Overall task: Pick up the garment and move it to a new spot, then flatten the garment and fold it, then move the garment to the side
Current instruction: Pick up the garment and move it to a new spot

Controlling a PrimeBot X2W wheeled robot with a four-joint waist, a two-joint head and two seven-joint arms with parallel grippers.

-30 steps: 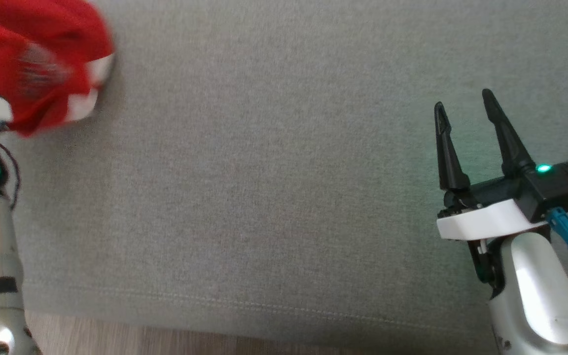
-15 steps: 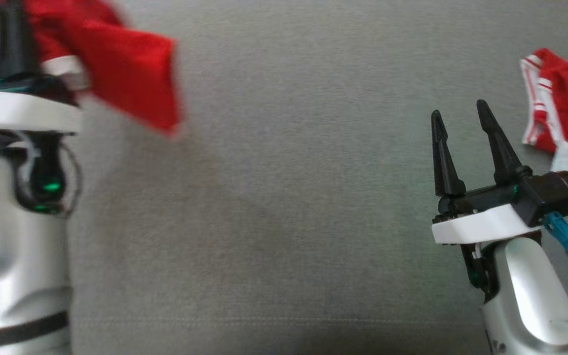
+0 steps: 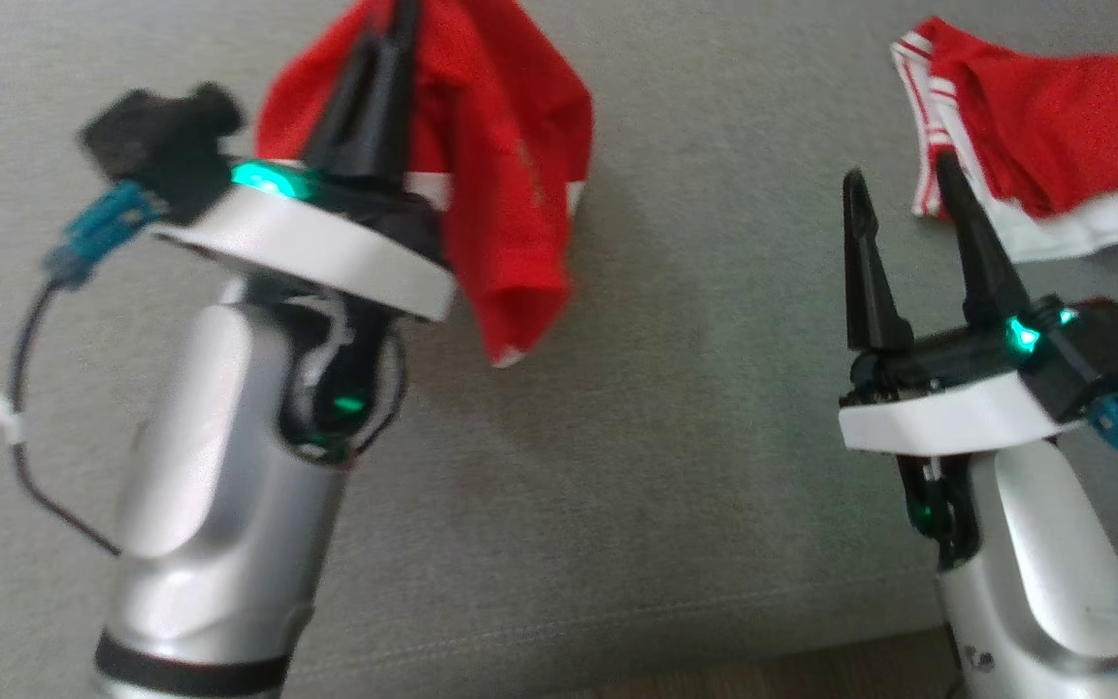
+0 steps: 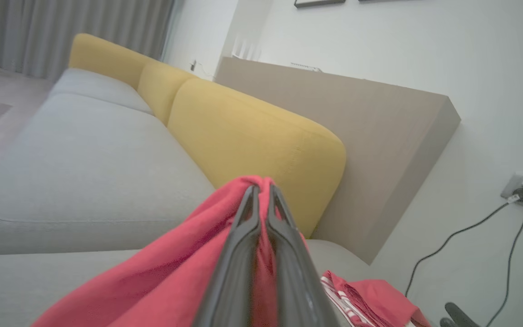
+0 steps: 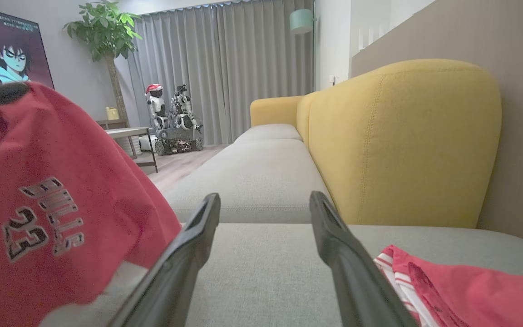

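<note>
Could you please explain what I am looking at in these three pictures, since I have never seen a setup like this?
This is a wheeled robot with two arms, each ending in a gripper with two long dark fingers. One picture comes from a camera on its head, looking down at a grey sofa seat. The other two come from cameras on the wrists, looking along each gripper's fingers.

The left gripper is shut on a red garment, which hangs from its fingers above the seat; the right wrist view shows lettering and the number 23 on it. The right gripper is open and holds nothing. A second red and white garment lies crumpled on the seat just beyond it. Yellow back cushions run behind the seat.
</note>
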